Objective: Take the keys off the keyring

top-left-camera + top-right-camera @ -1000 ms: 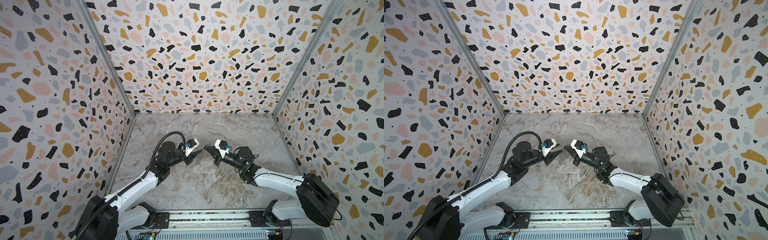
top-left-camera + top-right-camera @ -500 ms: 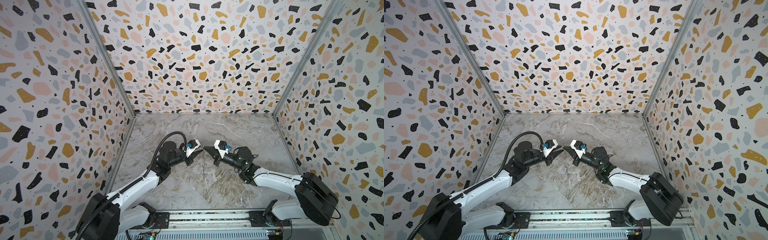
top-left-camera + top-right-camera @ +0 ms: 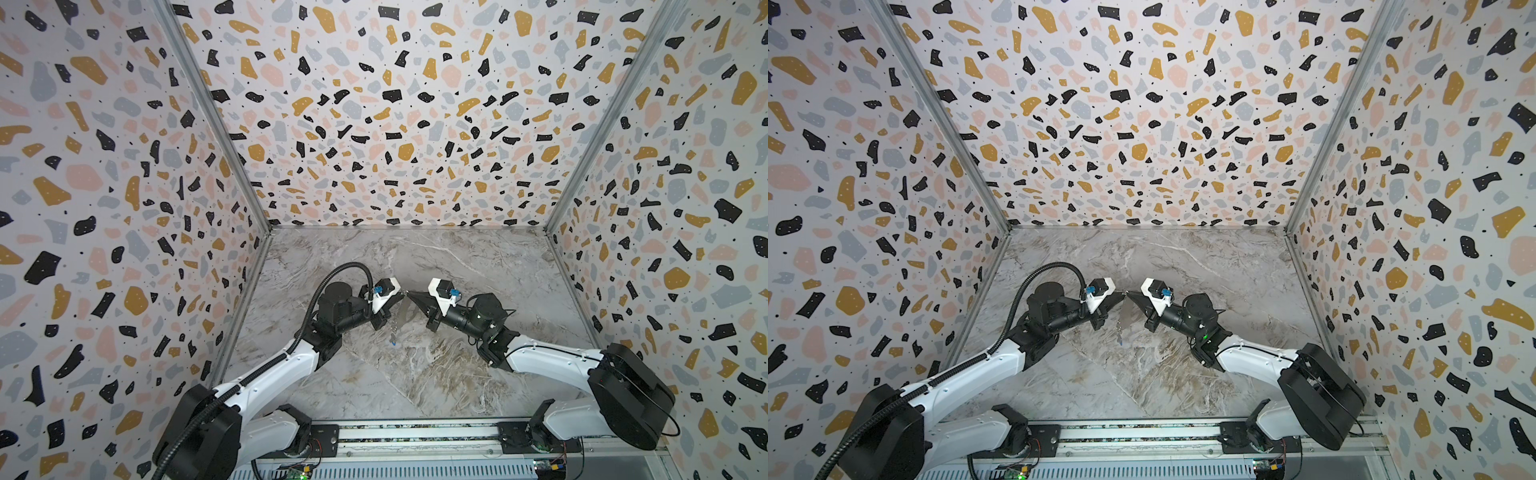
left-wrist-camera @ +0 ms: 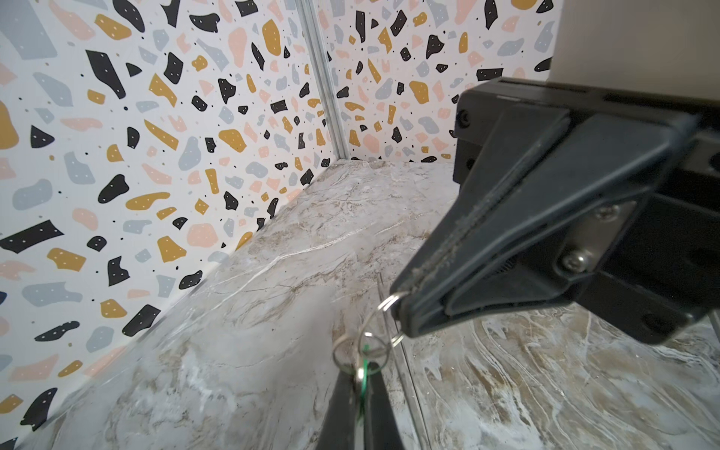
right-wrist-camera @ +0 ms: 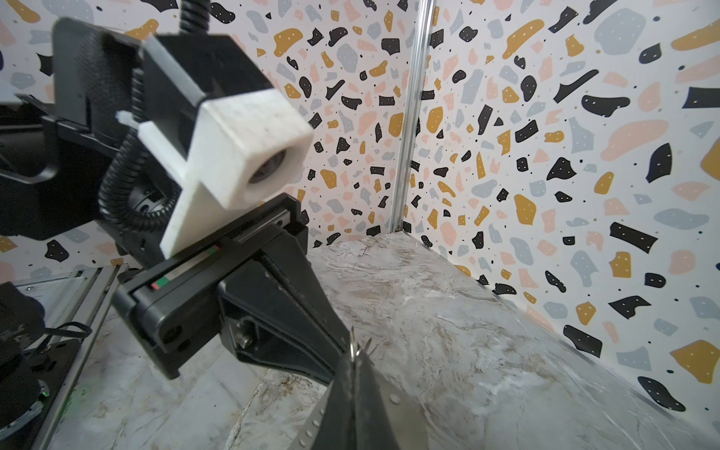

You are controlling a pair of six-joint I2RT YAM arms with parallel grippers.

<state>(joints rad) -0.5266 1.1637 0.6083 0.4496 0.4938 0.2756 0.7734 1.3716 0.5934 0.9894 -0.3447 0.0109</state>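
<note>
Both grippers meet tip to tip above the middle of the marble floor. In the left wrist view my left gripper [image 4: 360, 376] is shut on the thin green key [image 4: 365, 364], which hangs on small wire rings [image 4: 374, 345]. My right gripper [image 4: 403, 311] is shut on another wire ring [image 4: 389, 303] of the keyring. In both top views the keyring's grey plate [image 3: 401, 316] [image 3: 1124, 316] hangs below the two tips, left gripper [image 3: 401, 294] and right gripper [image 3: 409, 294]. The blue key [image 3: 392, 343] [image 3: 1120, 341] dangles at its lower end. The right wrist view shows the right gripper [image 5: 353, 356] pinching a ring, with the plate [image 5: 405, 413] beneath.
Terrazzo-patterned walls [image 3: 374, 124] enclose the marble floor [image 3: 415, 374] on three sides. A metal rail [image 3: 415, 436] with both arm bases runs along the front edge. The left arm's black cable hose [image 3: 353, 268] arcs above its wrist.
My left gripper has closed, from partly open to shut on the green key. Its tip has edged toward the right gripper. The right gripper has kept its grip.
</note>
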